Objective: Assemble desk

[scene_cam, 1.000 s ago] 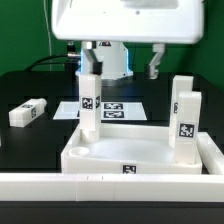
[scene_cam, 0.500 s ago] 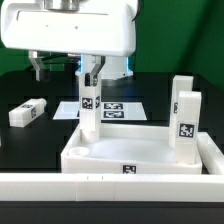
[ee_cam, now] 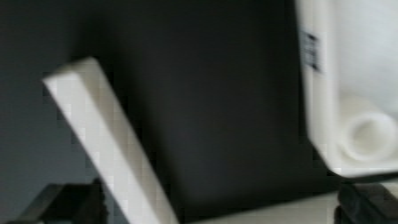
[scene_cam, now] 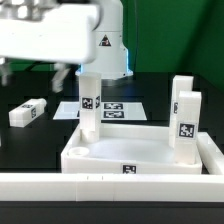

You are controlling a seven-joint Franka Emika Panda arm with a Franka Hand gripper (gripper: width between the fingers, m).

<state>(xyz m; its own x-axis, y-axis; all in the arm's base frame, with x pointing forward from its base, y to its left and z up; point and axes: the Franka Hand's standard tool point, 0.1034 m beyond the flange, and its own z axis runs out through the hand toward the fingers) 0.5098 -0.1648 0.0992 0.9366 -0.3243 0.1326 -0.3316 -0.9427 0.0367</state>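
The desk's white rimmed panel (scene_cam: 125,152) lies near the front of the black table. Three tagged legs stand upright on it: one at its far corner towards the exterior view's left (scene_cam: 89,100), two towards the right (scene_cam: 184,118). A fourth leg (scene_cam: 28,112) lies loose on the table at the exterior view's left. My gripper (scene_cam: 33,72) hangs open and empty above the table between that loose leg and the panel, blurred by motion. In the wrist view, my gripper (ee_cam: 217,206) has a white side rail lying slantwise below it, beside the panel's corner socket (ee_cam: 365,135).
The marker board (scene_cam: 113,108) lies flat behind the panel. A long white rail (scene_cam: 110,190) runs along the table's front edge and up the exterior view's right side (scene_cam: 214,150). The robot's base (scene_cam: 105,50) stands at the back.
My gripper has swept from above the panel's far side towards the exterior view's left, staying open. The panel and the legs have not moved.
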